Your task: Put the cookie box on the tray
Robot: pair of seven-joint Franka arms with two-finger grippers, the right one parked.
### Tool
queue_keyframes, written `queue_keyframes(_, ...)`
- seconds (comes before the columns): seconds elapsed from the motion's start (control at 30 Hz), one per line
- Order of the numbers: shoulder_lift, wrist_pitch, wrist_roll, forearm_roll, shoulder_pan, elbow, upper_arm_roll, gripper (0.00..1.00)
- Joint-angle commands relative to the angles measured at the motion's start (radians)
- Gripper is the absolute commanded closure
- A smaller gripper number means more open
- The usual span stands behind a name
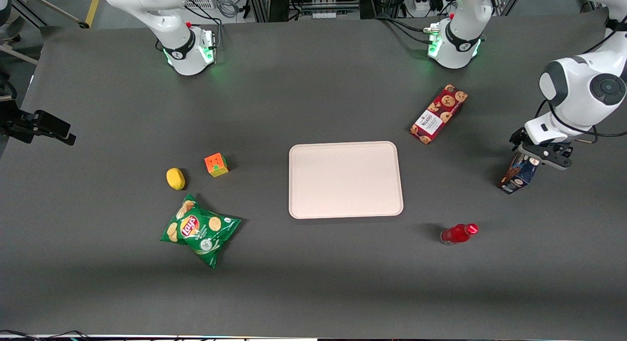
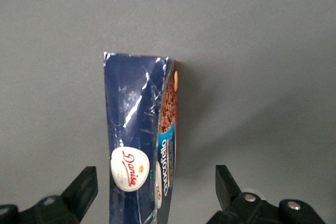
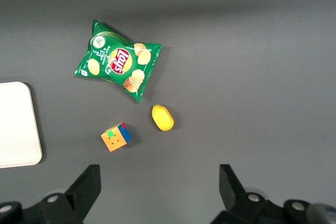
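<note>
The cookie box (image 1: 518,176), dark navy with a round white logo, lies flat on the table toward the working arm's end. My left gripper (image 1: 541,155) hovers right over its top. In the left wrist view the gripper (image 2: 155,179) is open, and the cookie box (image 2: 139,135) sits between the two fingers with a gap on each side, closer to one finger (image 2: 84,184) than to the other. The pale cream tray (image 1: 345,179) lies flat mid-table with nothing on it, well away from the box.
A longer red cookie box (image 1: 439,113) lies farther from the front camera, between tray and gripper. A red bottle (image 1: 458,233) lies nearer the camera. A green chips bag (image 1: 200,230), yellow lemon (image 1: 175,178) and colour cube (image 1: 216,164) sit toward the parked arm's end.
</note>
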Motion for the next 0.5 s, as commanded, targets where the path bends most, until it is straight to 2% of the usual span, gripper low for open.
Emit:
queue_keyframes(0.0,0.037,0.051,0.021,-0.007,0.011,-0.005,-0.002,0.0)
queue_keyframes(0.17,0.052,0.051,0.019,-0.042,0.011,-0.002,-0.004,0.0)
queue_keyframes(0.33,0.062,0.051,0.021,-0.042,0.009,0.001,-0.004,0.0)
queue_keyframes(0.43,0.065,0.051,0.021,-0.042,0.009,0.004,-0.005,0.03)
queue_keyframes(0.47,0.065,0.051,0.021,-0.042,0.009,0.006,-0.005,0.08)
